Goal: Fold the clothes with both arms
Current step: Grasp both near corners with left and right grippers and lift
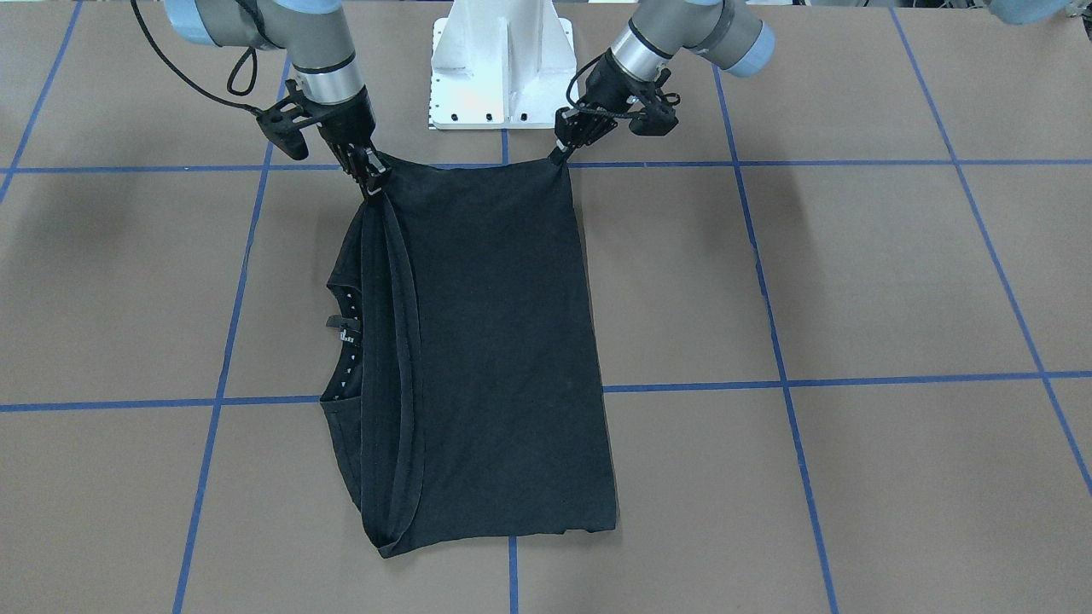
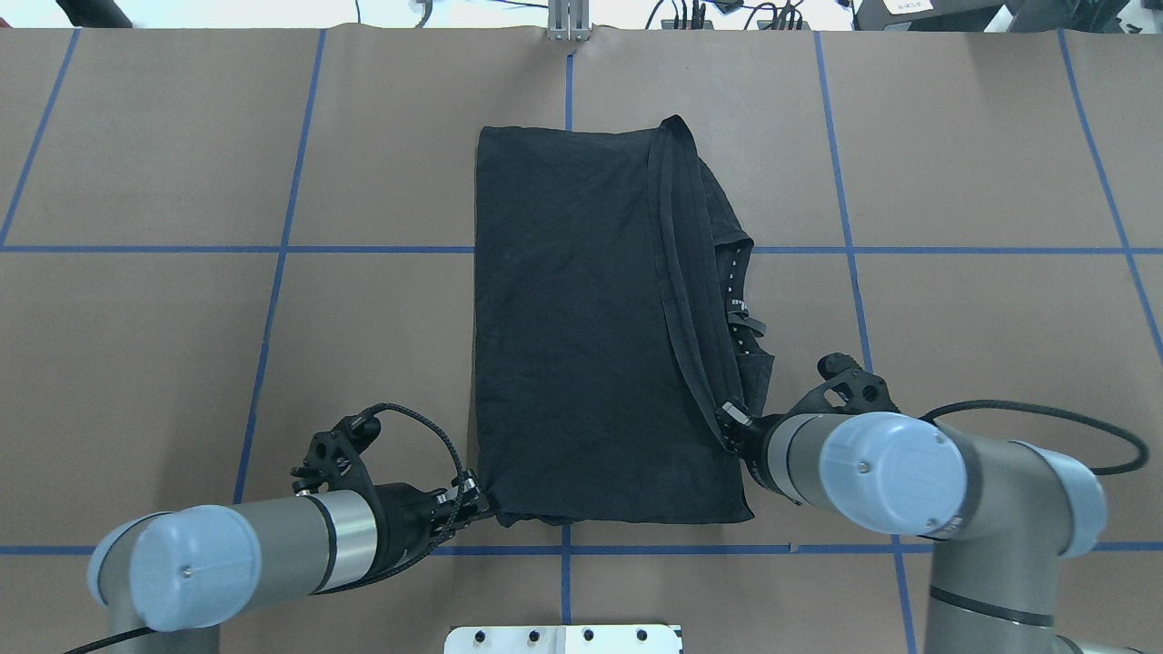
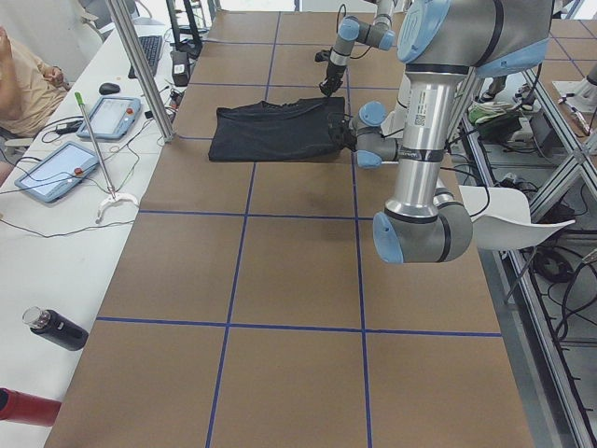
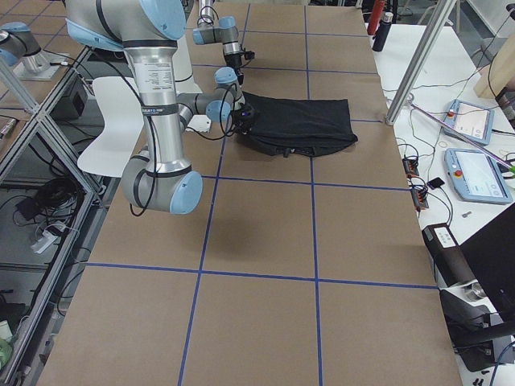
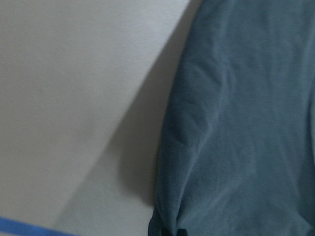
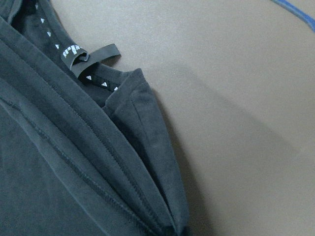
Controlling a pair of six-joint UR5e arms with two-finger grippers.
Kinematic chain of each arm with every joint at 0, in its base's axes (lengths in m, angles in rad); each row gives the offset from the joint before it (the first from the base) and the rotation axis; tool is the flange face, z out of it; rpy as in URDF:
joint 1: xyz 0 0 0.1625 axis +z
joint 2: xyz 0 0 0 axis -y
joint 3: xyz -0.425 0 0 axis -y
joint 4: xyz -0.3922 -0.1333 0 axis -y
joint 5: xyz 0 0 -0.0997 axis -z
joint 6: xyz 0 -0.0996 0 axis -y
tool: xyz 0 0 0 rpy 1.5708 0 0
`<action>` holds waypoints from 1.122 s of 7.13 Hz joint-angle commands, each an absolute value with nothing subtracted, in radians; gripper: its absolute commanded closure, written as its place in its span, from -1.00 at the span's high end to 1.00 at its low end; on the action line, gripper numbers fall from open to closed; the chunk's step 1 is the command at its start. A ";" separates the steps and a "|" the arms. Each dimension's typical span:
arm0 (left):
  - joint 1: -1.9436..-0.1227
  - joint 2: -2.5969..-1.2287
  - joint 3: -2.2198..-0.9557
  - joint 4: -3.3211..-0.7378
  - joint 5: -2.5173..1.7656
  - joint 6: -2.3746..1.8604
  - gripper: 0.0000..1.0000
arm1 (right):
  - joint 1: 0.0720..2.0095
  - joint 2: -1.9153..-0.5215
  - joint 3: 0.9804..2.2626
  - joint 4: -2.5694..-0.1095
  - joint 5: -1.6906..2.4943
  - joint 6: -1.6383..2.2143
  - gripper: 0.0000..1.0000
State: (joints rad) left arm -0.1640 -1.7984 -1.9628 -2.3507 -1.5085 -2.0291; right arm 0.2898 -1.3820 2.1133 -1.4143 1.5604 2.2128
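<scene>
Item: T-shirt [image 2: 563,318], part-folded, flat on bench [image 2: 182,345], extending ahead of both tools. Left tool [image 2: 477,498] and right tool [image 2: 731,420] each pinch a near corner, probably to carry the next fold.

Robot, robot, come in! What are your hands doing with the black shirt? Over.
Left gripper shut on T-shirt near corner. Right gripper shut on other near corner. T-shirt folded, rest lying on table. Nothing in the way.
</scene>
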 commanded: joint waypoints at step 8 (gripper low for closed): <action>-0.599 -2.046 -1.881 -2.155 -1.628 -1.964 -1.00 | 0.794 -1.032 1.785 -1.419 1.990 2.097 -1.00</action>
State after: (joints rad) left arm -0.5321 -2.0068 -1.9617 -2.1489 -1.6152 -2.0125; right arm 0.7544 -1.1197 1.9053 -1.4223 1.9804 2.1338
